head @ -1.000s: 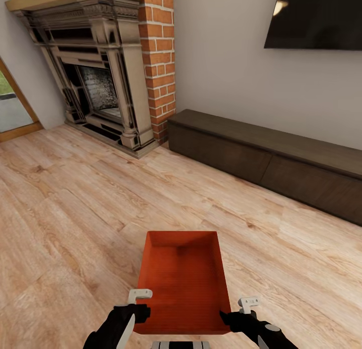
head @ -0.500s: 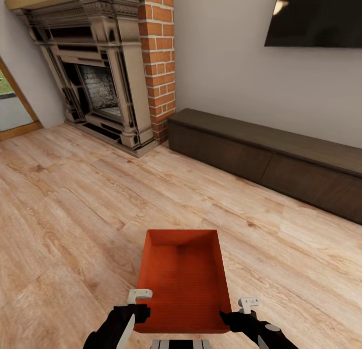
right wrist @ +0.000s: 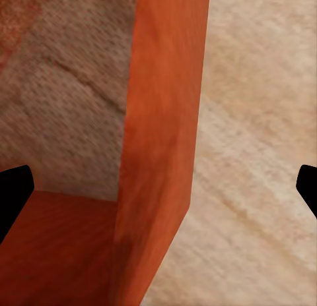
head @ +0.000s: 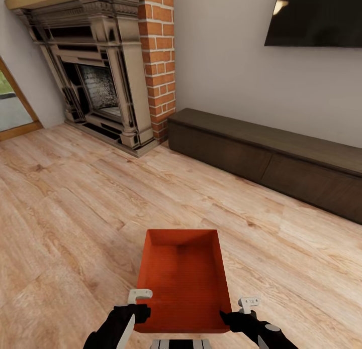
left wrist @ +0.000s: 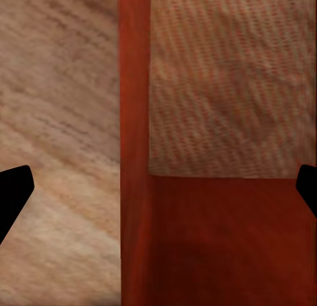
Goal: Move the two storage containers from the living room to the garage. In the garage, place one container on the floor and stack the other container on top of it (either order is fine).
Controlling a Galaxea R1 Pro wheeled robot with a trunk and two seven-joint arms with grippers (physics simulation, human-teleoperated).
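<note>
No change over the last second: left gripper [head: 139, 301] and right gripper [head: 240, 309], jaws spread, straddle the storage container's [head: 183, 283] side walls; grasp pending.

Almost nothing changes: the orange container [head: 183, 281] sits in the same place between the two pincers as a second ago.

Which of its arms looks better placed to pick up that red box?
Neither alone, probably. The left gripper sits open at one side wall of the storage container, the right gripper open at the opposite wall. In each wrist view a wall runs between the fingertips.
</note>
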